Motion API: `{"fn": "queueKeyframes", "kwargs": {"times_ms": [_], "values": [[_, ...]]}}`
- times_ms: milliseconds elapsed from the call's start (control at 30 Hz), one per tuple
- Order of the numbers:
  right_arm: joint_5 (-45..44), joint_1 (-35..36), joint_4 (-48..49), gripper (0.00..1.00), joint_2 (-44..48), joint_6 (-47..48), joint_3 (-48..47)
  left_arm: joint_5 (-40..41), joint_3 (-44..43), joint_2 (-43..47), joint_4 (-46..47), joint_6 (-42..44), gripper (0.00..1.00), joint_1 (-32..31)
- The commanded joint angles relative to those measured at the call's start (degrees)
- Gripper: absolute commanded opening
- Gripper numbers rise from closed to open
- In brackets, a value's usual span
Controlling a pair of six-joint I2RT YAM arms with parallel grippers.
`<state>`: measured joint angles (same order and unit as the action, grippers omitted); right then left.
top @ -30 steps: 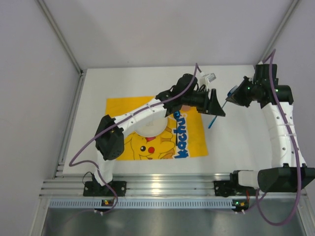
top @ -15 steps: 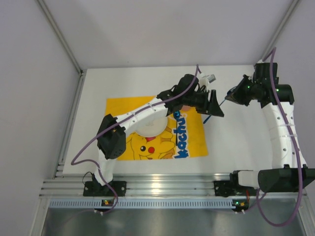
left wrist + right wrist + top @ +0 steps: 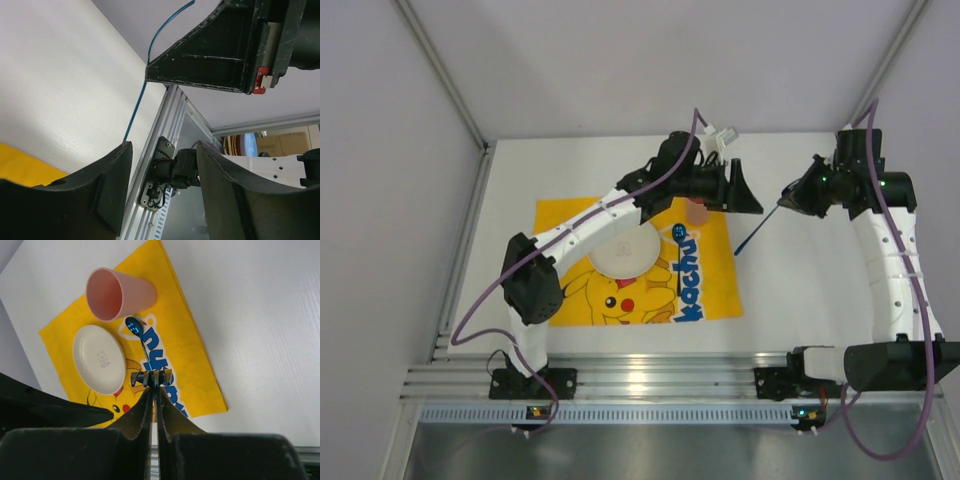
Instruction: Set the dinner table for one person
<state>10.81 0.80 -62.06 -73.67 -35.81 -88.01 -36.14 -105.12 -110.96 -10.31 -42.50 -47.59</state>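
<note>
As seen from above, the large white matte rectangular surface [image 3: 790, 290] runs from the arm bases to the far wall. A yellow rectangular cloth mat with a cartoon print [image 3: 560, 225] lies flat on its left-centre part.

A round white plate [image 3: 625, 252] sits mid-mat. A shiny blue spoon [image 3: 680, 232] lies just right of the plate. The overhead view resolves its bowl and thin handle, and the right wrist view shows the handle running along the blue lettering. A pink plastic cup [image 3: 698, 212] stands just beyond the spoon bowl, near the mat's far right corner and apart from the plate.

Farther on, the left hand [image 3: 745, 190] hovers past the cup. Only the left wrist view shows its fingers [image 3: 65, 200] spread apart.

The right hand [image 3: 783, 200] is over bare surface right of the mat. It is clamped on a thin blue utensil [image 3: 755, 228] that slants down toward the mat's right edge. Whether the utensil's tip touches the surface cannot be told. The right wrist view alone shows the fingers pressed together, with short blue prongs at their tips.
</note>
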Motion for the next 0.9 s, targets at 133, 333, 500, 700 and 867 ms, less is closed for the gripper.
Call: {"fn": "queueKeyframes", "kwargs": {"times_ms": [133,333,500,700,867], "values": [[0.88,0.78,-1.22,0.00,-0.07,0.66,-3.57,1.42,1.41,1.18,1.17,4.44,0.60,0.05],[2.46,0.70,-1.74,0.00,-0.77,0.66,-4.72,1.87,1.24,-1.19,0.64,5.76,0.59,-0.74],[3.87,0.78,-1.92,0.00,-1.04,0.48,-4.19,1.51,-0.43,-3.91,0.55,6.03,0.58,-1.45],[4.13,0.70,-1.92,0.00,-1.21,0.31,-4.54,1.34,-2.89,-6.55,0.11,5.85,0.51,-2.33],[4.22,0.87,-1.66,0.00,-1.13,0.39,-3.75,1.42,-3.69,-6.56,-0.07,5.24,0.00,-2.59]]}}
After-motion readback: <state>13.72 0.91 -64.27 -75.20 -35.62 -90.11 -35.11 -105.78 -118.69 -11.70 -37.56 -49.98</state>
